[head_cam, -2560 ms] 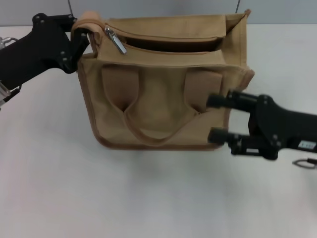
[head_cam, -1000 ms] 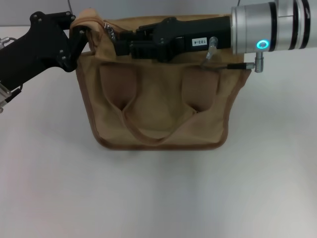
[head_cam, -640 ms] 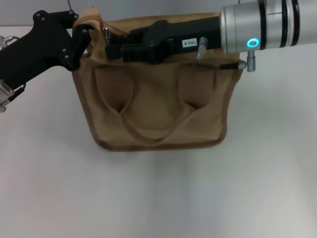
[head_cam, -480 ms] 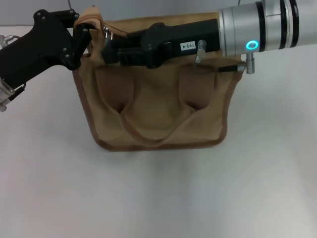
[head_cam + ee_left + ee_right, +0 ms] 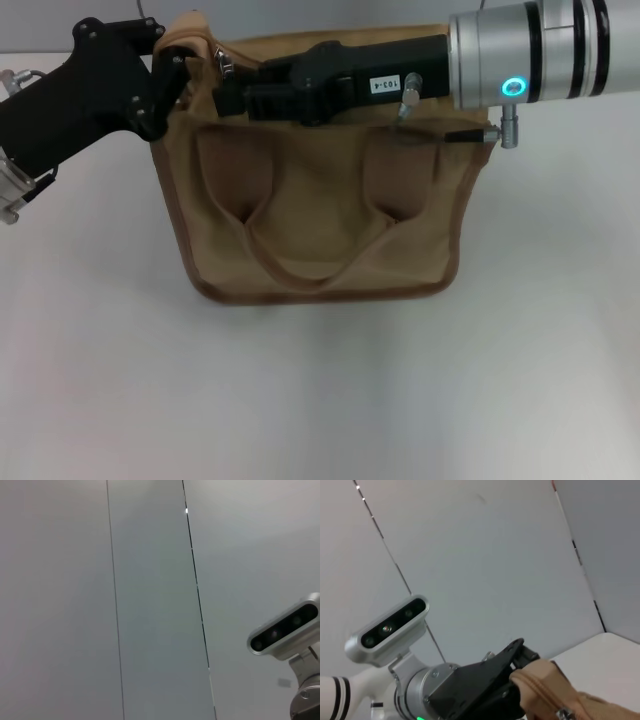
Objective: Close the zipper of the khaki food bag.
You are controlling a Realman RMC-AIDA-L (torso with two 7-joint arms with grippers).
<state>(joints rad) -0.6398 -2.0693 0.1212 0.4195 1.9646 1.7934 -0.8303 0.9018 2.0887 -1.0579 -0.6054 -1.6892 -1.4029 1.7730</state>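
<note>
the zipper (image 5: 225,66) is seen in the upper left of the head view, where its small silver slider shows on the top panel of the khaki food bag (image 5: 320,215). most of the zipper line is hidden under the right arm. the bag stands on the white desk (image 5: 320,400) in the upper middle of the frame, its looped handle hanging down the front face. the right gripper (image 5: 232,95) is laid across the bag's top from the right, its tips at the slider; whether its fingers are clamped on the tab cannot be told. the left gripper (image 5: 170,72) is at the bag's upper left corner, its fingers closed on the folded corner of the fabric, as also shown in the right wrist view (image 5: 520,667).
</note>
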